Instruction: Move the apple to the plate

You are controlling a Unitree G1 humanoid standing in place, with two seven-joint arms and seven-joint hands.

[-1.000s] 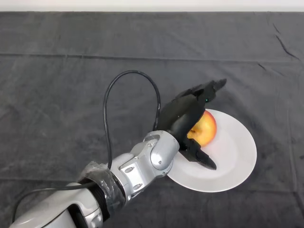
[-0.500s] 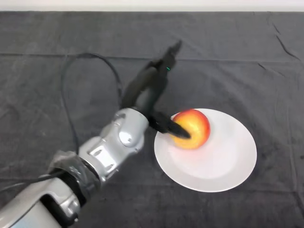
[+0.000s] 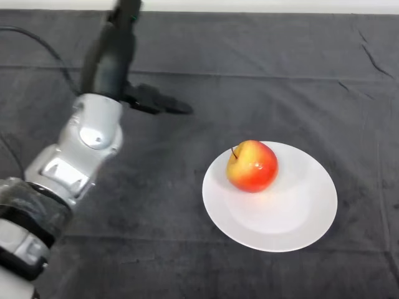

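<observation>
Black robot hand released, fingers straight, pulled away up-left, now well apart from round white plate. Red-yellow apple rests on plate, upper left. Placement looks done.

Red-and-yellow apple, tipped on its side, stem to upper left, on left part of round white plate, plate on dark cloth

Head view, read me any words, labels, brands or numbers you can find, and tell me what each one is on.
None: no readable text anywhere.
The apple, white plate and dark cloth carry no label or print.
The left hand and silver-grey arm show no legible marking.
</observation>
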